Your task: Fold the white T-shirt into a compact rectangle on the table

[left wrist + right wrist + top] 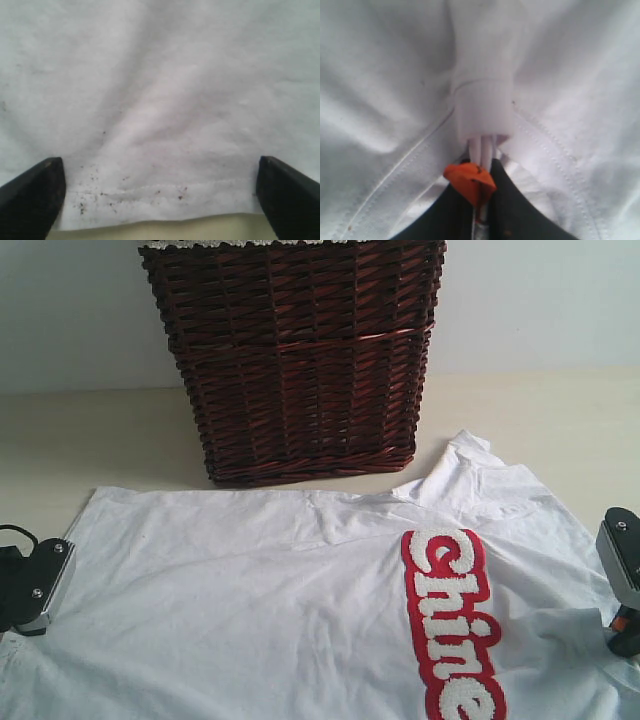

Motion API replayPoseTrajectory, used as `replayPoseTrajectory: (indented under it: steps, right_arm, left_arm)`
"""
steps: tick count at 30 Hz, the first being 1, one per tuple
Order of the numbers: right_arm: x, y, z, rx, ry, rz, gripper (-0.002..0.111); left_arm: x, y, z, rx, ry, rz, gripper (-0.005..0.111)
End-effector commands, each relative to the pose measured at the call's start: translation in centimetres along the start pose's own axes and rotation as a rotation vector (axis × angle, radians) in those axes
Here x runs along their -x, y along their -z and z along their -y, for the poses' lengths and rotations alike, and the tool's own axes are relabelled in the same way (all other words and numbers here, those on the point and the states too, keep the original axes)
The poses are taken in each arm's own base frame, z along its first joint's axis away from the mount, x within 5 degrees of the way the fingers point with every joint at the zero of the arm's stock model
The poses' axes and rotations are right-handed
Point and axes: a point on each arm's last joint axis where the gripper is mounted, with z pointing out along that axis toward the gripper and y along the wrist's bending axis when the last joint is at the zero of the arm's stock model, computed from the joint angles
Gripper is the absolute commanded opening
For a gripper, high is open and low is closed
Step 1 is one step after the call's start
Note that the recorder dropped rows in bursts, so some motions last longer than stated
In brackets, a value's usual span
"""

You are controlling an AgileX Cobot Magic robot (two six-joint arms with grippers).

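The white T-shirt (250, 600) lies spread out on the table (90, 430) in front of the dark wicker basket (300, 360), its far edge close to the basket's base. One sleeve (462, 465) reaches up just beside the basket's front right corner. The red band (452, 630) with its fuzzy white letters runs away from the basket toward the camera, and we can read "Chine" before the picture cuts it off. A strip of white lace trim (290, 244) shows along the basket's top rim.

The left gripper (159, 197) sits at the shirt's edge, well out to the left of the basket and nearer the camera than it. Its jaws stand wide apart with nothing between them but flat cloth. In its wrist view we see the stitched hem (155, 192), dotted with small dark specks, and a thin strip of table past it.

The right gripper (482, 182) is at the shirt's other edge, out to the right of the basket. Its jaws are pressed together on a doubled-up band of the shirt's cloth (482, 107), with an orange tip (469, 182) at the pinch. Seams fan out on both sides of it. We cannot tell which part of the shirt this band is.
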Motion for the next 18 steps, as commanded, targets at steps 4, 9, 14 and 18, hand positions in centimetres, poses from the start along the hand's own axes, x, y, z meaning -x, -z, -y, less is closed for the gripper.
replayPoseTrajectory:
  steps: [4, 9, 14, 18]
  right_arm:
    - [-1.01, -1.27, -0.23, 0.025, 0.029, -0.058, 0.0]
    - [-0.98, -1.27, -0.22, 0.024, 0.024, -0.054, 0.0]
    - [-0.96, -1.27, -0.22, 0.023, 0.022, -0.053, 0.0]
    - [-0.96, -1.27, -0.22, 0.023, 0.022, -0.053, 0.0]
  left_arm:
    - [0.01, -0.2, 0.06, -0.012, 0.008, 0.006, 0.105]
    - [0.01, -0.2, 0.06, -0.012, 0.008, 0.006, 0.105]
    - [0.01, -0.2, 0.06, -0.012, 0.008, 0.006, 0.105]
    - [0.01, -0.2, 0.06, -0.012, 0.008, 0.006, 0.105]
